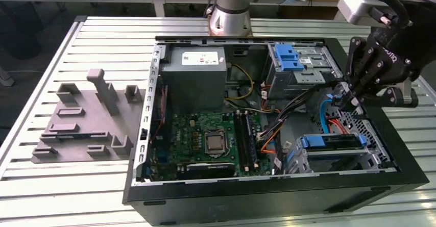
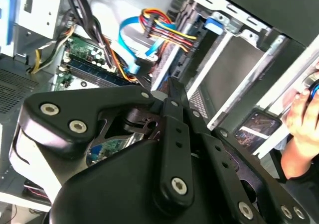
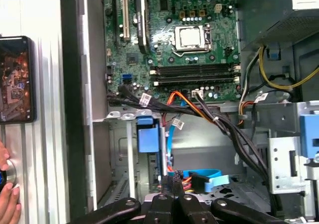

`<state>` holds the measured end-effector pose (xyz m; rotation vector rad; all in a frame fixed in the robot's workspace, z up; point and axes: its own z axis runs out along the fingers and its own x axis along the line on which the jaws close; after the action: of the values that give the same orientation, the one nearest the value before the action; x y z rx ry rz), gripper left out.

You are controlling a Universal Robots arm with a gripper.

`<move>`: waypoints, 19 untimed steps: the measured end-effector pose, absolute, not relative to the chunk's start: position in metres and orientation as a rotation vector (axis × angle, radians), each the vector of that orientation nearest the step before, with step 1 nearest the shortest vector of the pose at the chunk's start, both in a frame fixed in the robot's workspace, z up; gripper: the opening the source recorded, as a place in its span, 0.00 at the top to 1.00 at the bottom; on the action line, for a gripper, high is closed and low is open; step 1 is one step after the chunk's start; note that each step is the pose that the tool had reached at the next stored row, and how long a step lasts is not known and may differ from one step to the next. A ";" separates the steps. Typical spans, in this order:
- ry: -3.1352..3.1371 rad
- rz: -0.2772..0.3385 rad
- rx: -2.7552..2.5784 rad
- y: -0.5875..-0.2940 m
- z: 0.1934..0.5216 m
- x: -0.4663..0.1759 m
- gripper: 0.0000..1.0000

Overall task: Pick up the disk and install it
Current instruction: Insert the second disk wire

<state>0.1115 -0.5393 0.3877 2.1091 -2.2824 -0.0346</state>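
The disk [image 1: 330,142] sits edge-on in the drive cage at the case's front corner, on the exterior view's right. I see only its blue carrier frame and a dark grey strip. In the first wrist view its blue frame [image 3: 148,136] sits in the same cage. My gripper [image 1: 348,103] hangs just above and behind that cage, fingers pointing down and shut with nothing between them. Its tips [image 3: 172,180] are next to a blue flat cable [image 3: 207,178] and a bundle of coloured wires. In the second wrist view the gripper [image 2: 171,87] is shut too.
The open black computer case [image 1: 272,186] lies on a slatted table with the motherboard [image 1: 204,140] and grey power supply [image 1: 197,76] inside. A grey fixture [image 1: 89,120] stands at the exterior view's left. A phone [image 3: 15,79] and a person's hand [image 3: 7,199] are beside the case.
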 end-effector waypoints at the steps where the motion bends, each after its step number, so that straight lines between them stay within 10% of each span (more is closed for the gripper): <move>1: -2.282 -0.035 2.109 -0.536 0.388 0.111 0.89; 19: -2.271 -0.008 2.098 -0.510 0.385 0.111 0.76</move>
<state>0.1106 -0.5100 0.3845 2.0978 -2.2713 -0.0078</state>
